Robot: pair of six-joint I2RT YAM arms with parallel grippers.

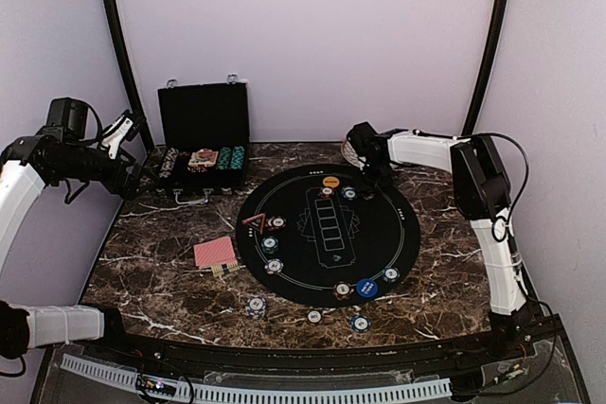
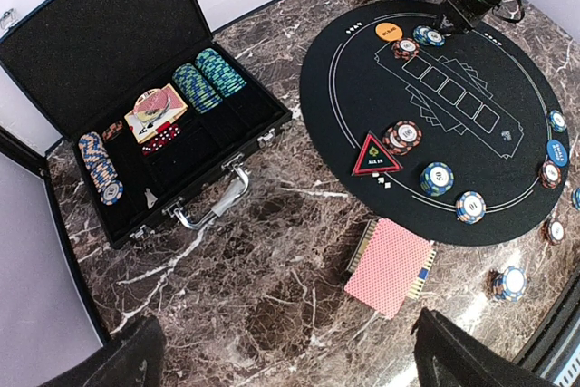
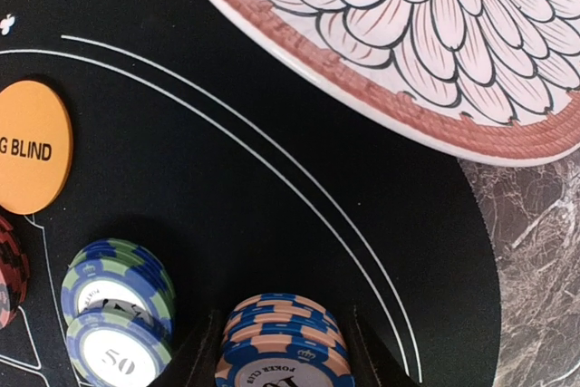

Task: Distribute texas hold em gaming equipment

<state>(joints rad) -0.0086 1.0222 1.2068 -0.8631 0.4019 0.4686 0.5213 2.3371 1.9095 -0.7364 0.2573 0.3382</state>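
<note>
We count one orange button (image 3: pixel 32 147), one blue button (image 1: pixel 367 288); right pincer (image 3: pixel 285 355) grips chip stack (image 3: pixel 283 324), left pincer (image 2: pixel 290 351) open.

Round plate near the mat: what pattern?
The round plate shows white black-outlined petals, reddish rim; best in right wrist view.

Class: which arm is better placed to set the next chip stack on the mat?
Right: the right pincer grips a blue-and-orange chip stack on the mat; the left pincer hangs open, off the mat, near the case.
</note>
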